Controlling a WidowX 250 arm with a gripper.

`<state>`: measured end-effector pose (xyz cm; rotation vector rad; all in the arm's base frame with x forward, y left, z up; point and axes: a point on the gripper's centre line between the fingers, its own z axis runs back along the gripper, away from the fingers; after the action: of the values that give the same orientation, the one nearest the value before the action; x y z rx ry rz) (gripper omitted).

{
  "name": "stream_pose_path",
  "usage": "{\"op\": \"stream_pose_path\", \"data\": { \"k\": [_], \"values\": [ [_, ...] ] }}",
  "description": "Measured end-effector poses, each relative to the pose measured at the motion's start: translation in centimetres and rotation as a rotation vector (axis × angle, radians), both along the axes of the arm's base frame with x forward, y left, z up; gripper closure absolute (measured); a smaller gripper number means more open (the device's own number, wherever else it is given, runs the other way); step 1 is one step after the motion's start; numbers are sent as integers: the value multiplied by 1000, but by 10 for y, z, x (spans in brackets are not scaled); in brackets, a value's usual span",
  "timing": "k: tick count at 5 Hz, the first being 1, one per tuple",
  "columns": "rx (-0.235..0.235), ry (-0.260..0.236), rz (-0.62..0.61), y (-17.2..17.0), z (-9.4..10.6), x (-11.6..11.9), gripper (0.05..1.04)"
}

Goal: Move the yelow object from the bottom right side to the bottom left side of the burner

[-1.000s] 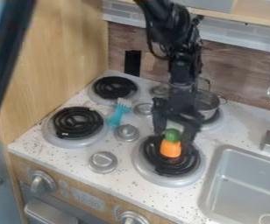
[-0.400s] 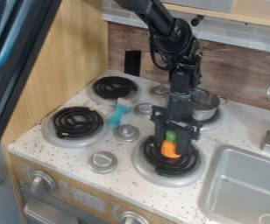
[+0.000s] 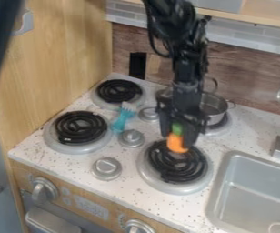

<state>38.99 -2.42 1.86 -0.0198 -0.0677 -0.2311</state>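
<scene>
Now clasps the toy carrot [image 3: 177,144] in the claw [image 3: 177,138], freshly lifted off the front-right burner [image 3: 177,169]. Seems ready for carrying left of it.

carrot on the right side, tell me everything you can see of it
The toy carrot has a rounded, smooth orange body and a green top, and looks like plastic. It is roughly upright, green end up, gripped between the two black fingers of the end effector, with the orange end sticking out below them. It is over the back part of the front right burner; whether its lower end touches the coil is hard to tell.
</scene>
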Motion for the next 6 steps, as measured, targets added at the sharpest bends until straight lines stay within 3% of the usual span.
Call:
{"op": "stream_pose_path", "data": {
  "k": [1,2,4,6],
  "values": [
    [14,-26,214,60,4,-3,437],
    [37,-35,337,105,4,-7,437],
    [-14,-47,515,181,-12,-12,437],
    [-50,-41,489,181,-38,0,437]
  ]
}}
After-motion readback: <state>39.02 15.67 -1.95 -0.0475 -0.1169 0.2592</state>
